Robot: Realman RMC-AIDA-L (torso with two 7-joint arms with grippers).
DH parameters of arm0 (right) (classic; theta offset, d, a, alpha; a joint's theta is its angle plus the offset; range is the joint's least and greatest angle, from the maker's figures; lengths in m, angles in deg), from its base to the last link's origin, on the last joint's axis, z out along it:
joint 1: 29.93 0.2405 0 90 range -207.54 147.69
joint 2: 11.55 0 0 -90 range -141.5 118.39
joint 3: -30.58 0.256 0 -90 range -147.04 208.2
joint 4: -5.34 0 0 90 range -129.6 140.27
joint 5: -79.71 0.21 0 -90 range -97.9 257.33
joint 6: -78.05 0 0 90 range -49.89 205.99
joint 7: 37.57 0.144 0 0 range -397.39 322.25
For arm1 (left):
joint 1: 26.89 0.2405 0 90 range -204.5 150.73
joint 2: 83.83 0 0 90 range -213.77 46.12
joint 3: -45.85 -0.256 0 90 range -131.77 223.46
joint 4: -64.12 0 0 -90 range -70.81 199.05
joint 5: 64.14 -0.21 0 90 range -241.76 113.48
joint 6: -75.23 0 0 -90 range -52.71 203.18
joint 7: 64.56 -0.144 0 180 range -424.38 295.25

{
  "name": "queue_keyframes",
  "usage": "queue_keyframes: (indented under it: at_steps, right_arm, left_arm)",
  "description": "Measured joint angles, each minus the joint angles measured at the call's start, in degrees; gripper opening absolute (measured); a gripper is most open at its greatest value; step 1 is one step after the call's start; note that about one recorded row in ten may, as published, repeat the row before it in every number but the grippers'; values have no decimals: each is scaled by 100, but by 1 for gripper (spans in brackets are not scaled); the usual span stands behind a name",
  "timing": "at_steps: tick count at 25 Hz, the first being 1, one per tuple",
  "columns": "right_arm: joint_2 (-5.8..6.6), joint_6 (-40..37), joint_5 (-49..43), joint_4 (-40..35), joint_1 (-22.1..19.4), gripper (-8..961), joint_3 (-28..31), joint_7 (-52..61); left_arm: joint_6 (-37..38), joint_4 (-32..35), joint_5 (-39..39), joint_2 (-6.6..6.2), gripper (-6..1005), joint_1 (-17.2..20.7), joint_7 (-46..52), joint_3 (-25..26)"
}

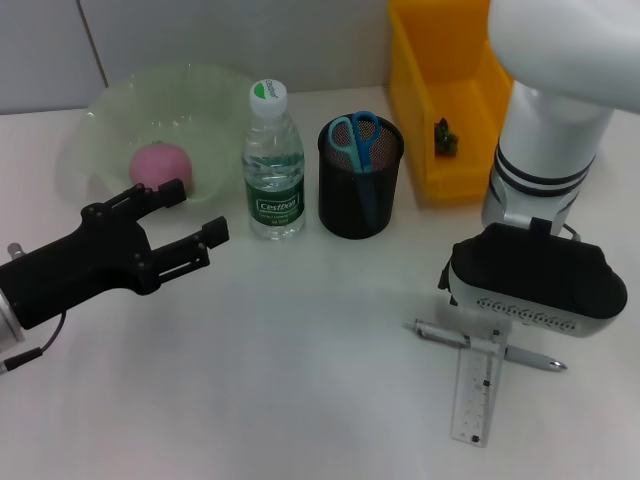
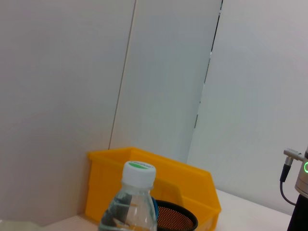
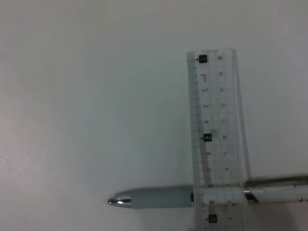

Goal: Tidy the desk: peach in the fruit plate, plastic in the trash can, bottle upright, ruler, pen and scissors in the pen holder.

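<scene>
Left pincer [image 1: 197,215]: released, idle, left of the pen holder [image 1: 360,180].
Ruler [image 1: 477,388]: on the worktop right of the holder, lying across the pen [image 1: 487,346].
Right pincer: above the ruler, fingers hidden, open; best lift the ruler first, squarely by its long edges.

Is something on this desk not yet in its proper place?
Yes. The clear ruler lies across the pen on the table, below the right gripper; neither is in the pen holder, unlike the scissors.
</scene>
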Motion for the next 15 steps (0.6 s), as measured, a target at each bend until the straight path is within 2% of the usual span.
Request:
queue_keyframes:
  at_steps: [15]
  right_arm:
    - [0, 118, 15, 82, 7, 803, -8, -43]
  left_arm:
    - [0, -45, 0, -8, 813, -27, 0, 25]
